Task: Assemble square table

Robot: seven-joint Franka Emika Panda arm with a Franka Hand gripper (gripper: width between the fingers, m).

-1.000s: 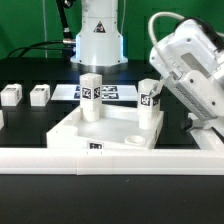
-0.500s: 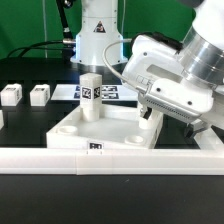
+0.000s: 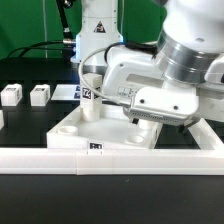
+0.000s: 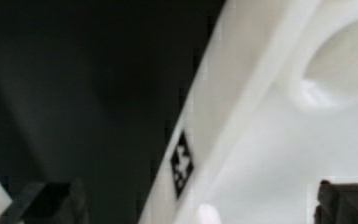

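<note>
Gripper (image 4: 194, 205) is hanging with jaws spread wide, pinching nothing, over the square table top (image 3: 70, 135). In the wrist view the top's tagged side wall is running between the two fingertips (image 4: 43, 202). Top is sitting on the black worktop (image 3: 40, 200) beside the long white rail (image 3: 60, 160), two legs (image 3: 91, 100) standing upright at the back corners. Two loose legs (image 3: 12, 95) are lying at the exterior view's left. Probably lining up a grip on the wall: keep it centred, come down straight, avoid clipping the upright legs.
</note>
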